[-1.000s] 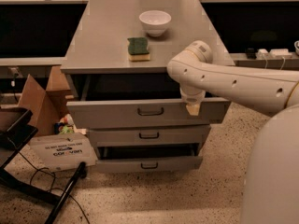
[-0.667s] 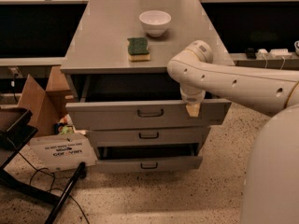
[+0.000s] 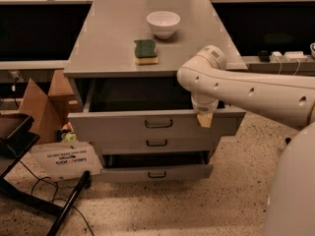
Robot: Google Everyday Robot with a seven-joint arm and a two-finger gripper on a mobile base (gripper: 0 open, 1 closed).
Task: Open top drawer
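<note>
Top drawer (image 3: 118,127) stands open, jaws (state indiscernible) at its front rim.

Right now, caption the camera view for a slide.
The top drawer stands open, the gripper at its front edge, right of the handle.

On the counter (image 3: 108,48) just above the gripper (image 3: 204,119), to its left, sit a sponge (image 3: 145,51) and white bowl (image 3: 163,23); a cardboard box (image 3: 39,107) stands far left.
</note>
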